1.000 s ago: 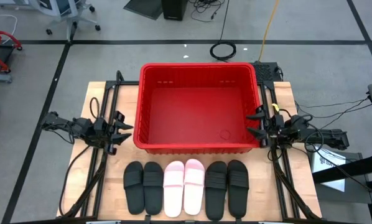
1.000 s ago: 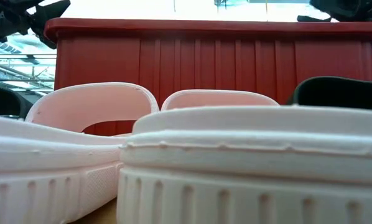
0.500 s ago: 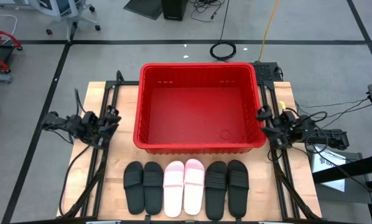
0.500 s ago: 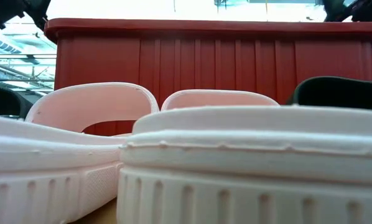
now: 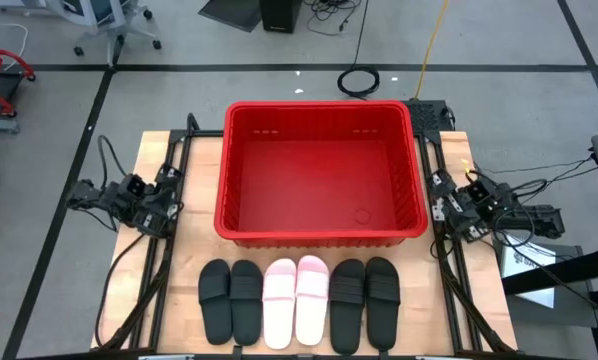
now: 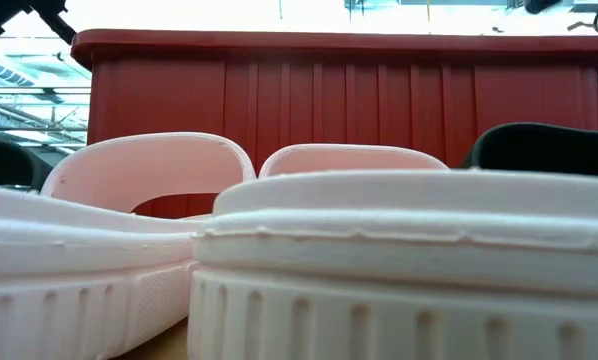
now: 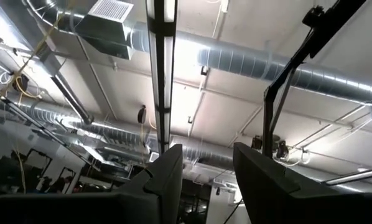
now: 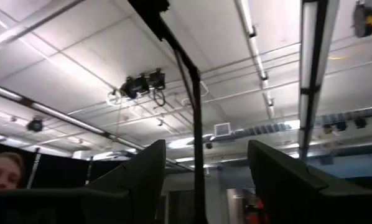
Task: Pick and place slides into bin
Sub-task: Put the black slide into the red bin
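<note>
Six slides lie sole-down in a row at the table's near edge: two black (image 5: 230, 301), two pale pink (image 5: 295, 300), two black (image 5: 364, 303). The pink pair fills the low view (image 6: 279, 260). The red bin (image 5: 226, 170) stands behind them at the table's middle, with nothing in it. My left gripper (image 5: 167, 190) is left of the bin, open and empty, pointing up; its wrist view (image 7: 208, 180) shows only the ceiling. My right gripper (image 5: 444, 195) is right of the bin, also open, empty and pointing up (image 8: 204, 180).
Black frame rails (image 5: 169, 270) run along both sides of the wooden table. Cables (image 5: 519, 215) trail off to the right. There is bare wood between the bin and the row of slides. A person (image 8: 2, 168) shows at the edge of the right wrist view.
Both grippers have drawn back from the bin's side walls, the left toward the table's left edge and the right toward its right edge, and have tipped from level to pointing up. The slides and the bin have not moved.
</note>
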Available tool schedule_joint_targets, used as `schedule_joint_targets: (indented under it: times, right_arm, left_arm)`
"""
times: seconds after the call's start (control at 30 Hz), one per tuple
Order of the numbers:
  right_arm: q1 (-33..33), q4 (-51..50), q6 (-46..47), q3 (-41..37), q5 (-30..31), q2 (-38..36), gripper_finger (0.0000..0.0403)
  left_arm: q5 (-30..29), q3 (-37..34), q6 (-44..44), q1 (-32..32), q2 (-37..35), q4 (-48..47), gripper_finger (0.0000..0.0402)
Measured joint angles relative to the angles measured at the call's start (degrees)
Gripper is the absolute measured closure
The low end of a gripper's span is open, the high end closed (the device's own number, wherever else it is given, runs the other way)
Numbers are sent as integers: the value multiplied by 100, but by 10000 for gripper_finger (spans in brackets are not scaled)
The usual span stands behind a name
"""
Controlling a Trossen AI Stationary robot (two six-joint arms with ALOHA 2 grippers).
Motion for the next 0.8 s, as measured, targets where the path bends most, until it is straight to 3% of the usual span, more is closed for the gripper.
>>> schedule_joint_targets:
  times: [0.23, 0.37, 0.5, 0.63, 0.8]
  right_arm:
    - [918, 457, -471, 658, -314, 1746, 186]
    - [1851, 820, -1013, 1290, -667, 2965, 186]
    - [2806, 550, -1726, 2012, -493, 3955, 188]
    - [3595, -422, -2609, 2784, 158, 4643, 187]
    - [4412, -1866, -3450, 3694, 2107, 5273, 189]
  left_arm:
    - [90, 0, -376, -2, 7, -212, 254]
    - [522, 0, -515, -2, 4, -241, 254]
    - [839, 0, -612, -2, 4, -232, 254]
    - [927, 0, -665, -2, 4, -232, 254]
    - [927, 0, -641, -2, 4, -230, 254]
